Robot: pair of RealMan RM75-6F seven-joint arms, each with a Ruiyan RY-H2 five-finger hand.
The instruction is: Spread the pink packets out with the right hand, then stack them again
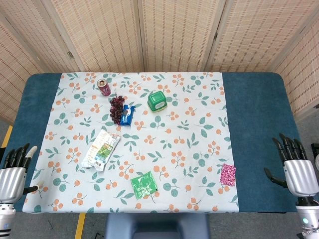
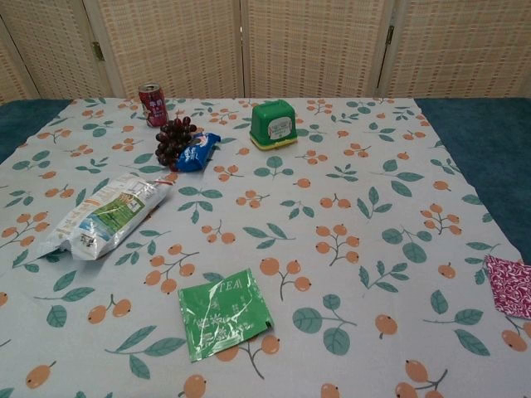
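Right hand (image 1: pixel 299 169) nearest, fingers spread, held nothing; pink packets (image 1: pixel 228 175) stacked just inboard, leftward of it, far from left hand (image 1: pixel 14 174).

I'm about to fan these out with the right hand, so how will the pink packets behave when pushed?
The pink packets lie flat and thin near the cloth's edge, so they are probably light and floppy. Stacked, the top ones would likely slide off under a sideways push. The tablecloth may bunch under the right hand.

Head view looks steeply down; chest view low, nearer, sharing the tablecloth (image 1: pixel 199 119).
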